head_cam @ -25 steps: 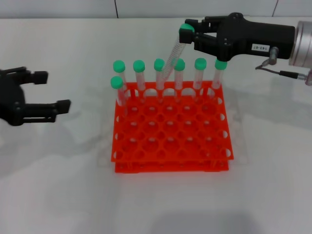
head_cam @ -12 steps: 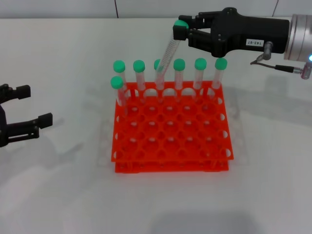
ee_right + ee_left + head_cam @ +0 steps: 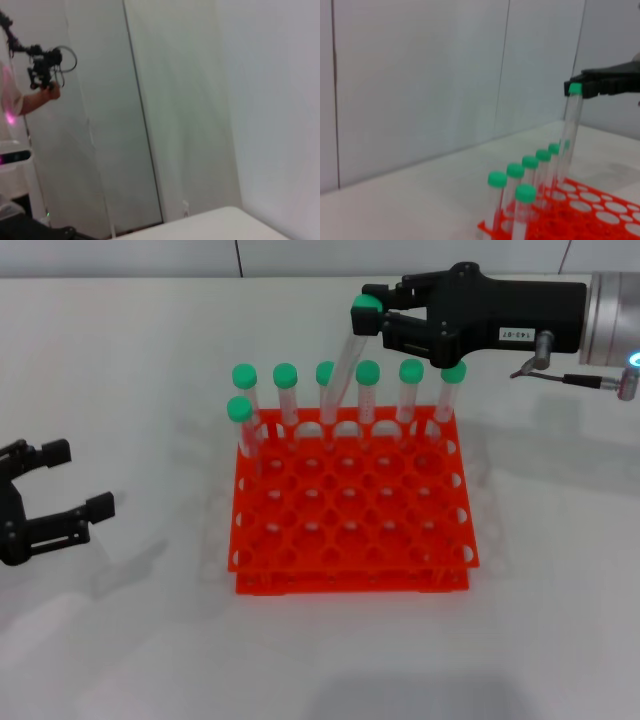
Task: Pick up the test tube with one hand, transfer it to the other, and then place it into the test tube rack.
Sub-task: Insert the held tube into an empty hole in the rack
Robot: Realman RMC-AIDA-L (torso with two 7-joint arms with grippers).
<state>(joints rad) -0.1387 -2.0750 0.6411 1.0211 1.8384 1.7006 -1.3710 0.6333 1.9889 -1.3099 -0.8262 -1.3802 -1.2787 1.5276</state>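
White desk [image 3: 120,660] carries the orange test tube rack [image 3: 350,510]. Above its far row, the right pincer [image 3: 372,318] is clenched on the green cap of the test tube [image 3: 345,365], which hangs tilted, its tip low among the standing tubes. Straighten it over an empty hole, then lower slowly. Well left of the rack, the left pincer [image 3: 75,485] sits released.

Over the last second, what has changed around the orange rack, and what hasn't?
The right end effector, shut on the test tube by its green cap, shifted slightly left and swung the tube more upright over the rack's back row. The open left end effector pulled back left and down, away from the rack. The rack and seven seated tubes stayed put.
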